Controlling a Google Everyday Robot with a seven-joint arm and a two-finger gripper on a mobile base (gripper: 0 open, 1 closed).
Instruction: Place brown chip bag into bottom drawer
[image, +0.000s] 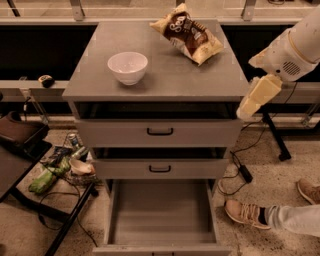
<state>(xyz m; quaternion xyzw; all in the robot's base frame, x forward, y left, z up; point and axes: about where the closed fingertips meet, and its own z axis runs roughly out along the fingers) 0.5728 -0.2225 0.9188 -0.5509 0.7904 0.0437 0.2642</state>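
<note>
Camera view looks down on a grey cabinet whose worktop carries two things. The brown chip bag lies flat near the far right corner, skewed, with one pale end pointing toward the right edge. A white bowl stands left of centre, well apart from the bag. The bottom drawer is pulled out below the front edge.

The gripper hangs off the right edge, just outside the front right corner and apart from the bag. It is open, and it holds nothing.

Several things could go wrong from here:

- **Poor grip:** The bag is puffy and crinkly. A pinch on a loose end would probably slip, or tear the film.
- **Bag pushed away:** A low approach from the right could shove the bag toward the far edge instead of catching it.
- **Bowl knocked:** A wide sweep could knock the bowl.
- **Missed drop:** The two upper drawers stand above the open one. A bag carried down close to them might catch on a front. One released too far out would land on the floor near the person's shoe.
</note>
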